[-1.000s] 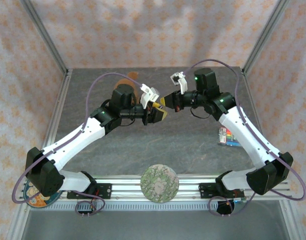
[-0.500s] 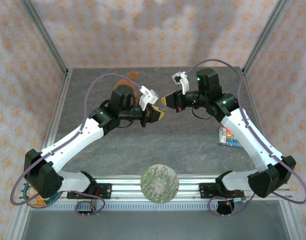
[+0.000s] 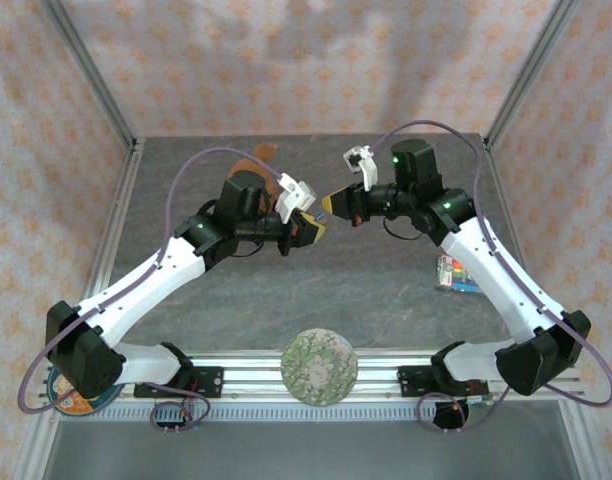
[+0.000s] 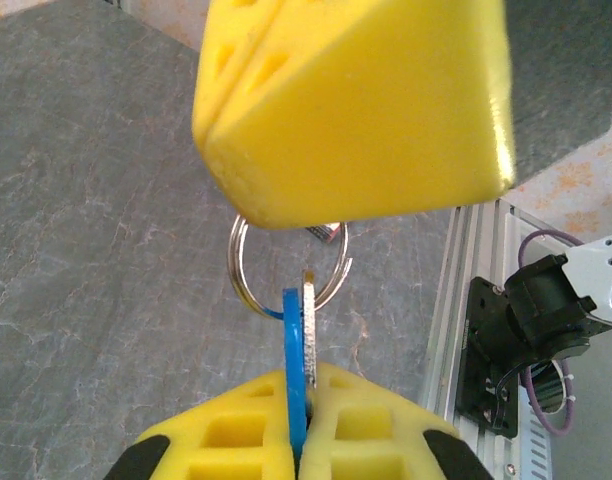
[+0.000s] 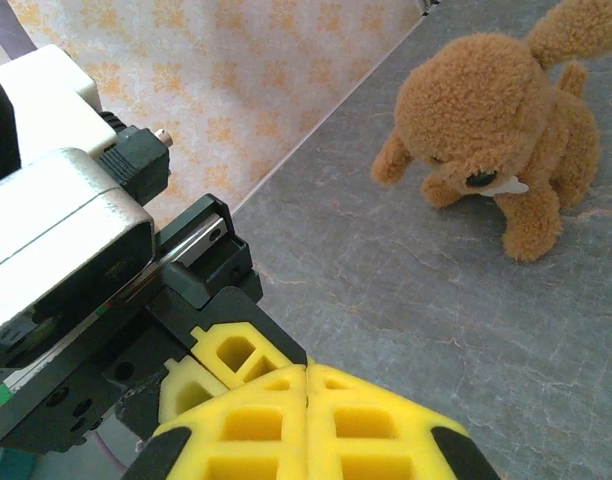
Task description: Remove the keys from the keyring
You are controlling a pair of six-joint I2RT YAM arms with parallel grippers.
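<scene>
Holding the keyring aloft between both arms, over the mid-tabletop.
From above, I'm seeing the left gripper and right gripper meeting tip to tip. Through the left wrist, the left gripper is clamping the blue key and silvery key, both threaded on the keyring, whose top is vanishing under the right gripper's pads. Through the right wrist, those pads are pressing tightly together; a plush dog is standing toward the far edge.

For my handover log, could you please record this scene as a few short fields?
left gripper: shut on the keys, one blue, one silvery
right gripper: shut on the keyring
keys: threaded on the keyring, held above the table
plush dog: standing on the table, far side, untouched
</scene>
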